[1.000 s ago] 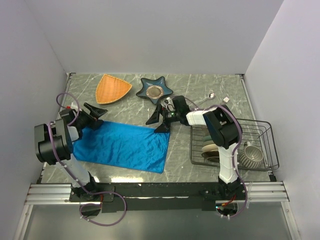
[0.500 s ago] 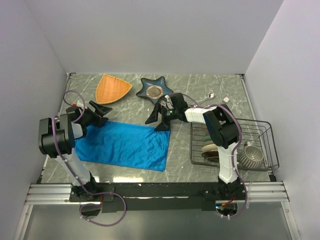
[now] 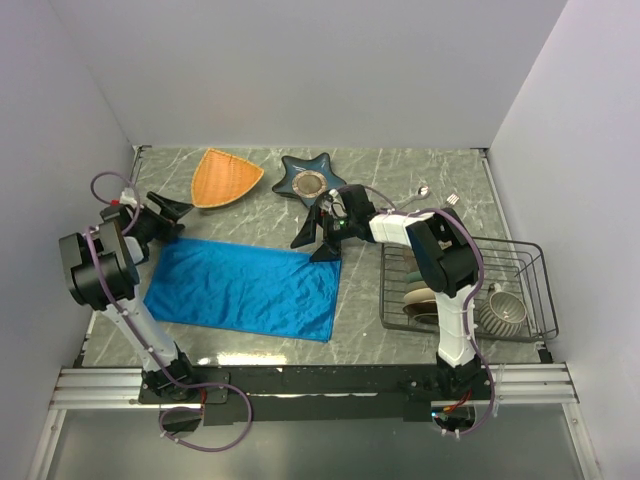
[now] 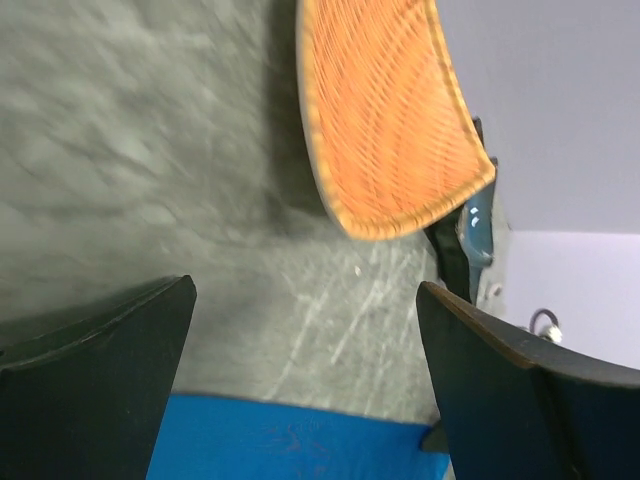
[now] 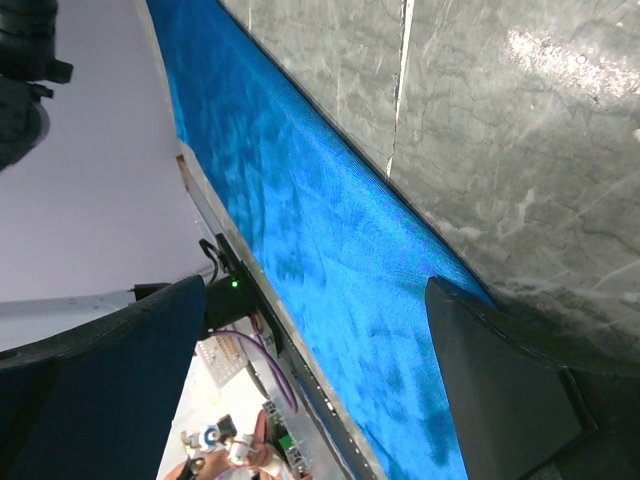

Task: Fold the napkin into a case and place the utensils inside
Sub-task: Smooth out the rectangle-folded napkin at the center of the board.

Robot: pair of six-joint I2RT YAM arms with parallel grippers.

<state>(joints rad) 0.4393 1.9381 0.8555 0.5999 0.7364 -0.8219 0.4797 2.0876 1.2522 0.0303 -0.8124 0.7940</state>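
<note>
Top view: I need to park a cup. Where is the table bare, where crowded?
Bare: the strip between the napkin and the wire rack, and the corner beyond the fork. Crowded: between the star dish and the napkin, where the right fingers hang open.

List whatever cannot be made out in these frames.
Top view: the utensils are too small to tell spoon from fork.
Top view: the napkin has its far right corner covered by the right end effector.
Left wrist view: the star dish is mostly behind the orange dish; the table is blurred.
Right wrist view: the napkin's ends run out of frame.
</note>
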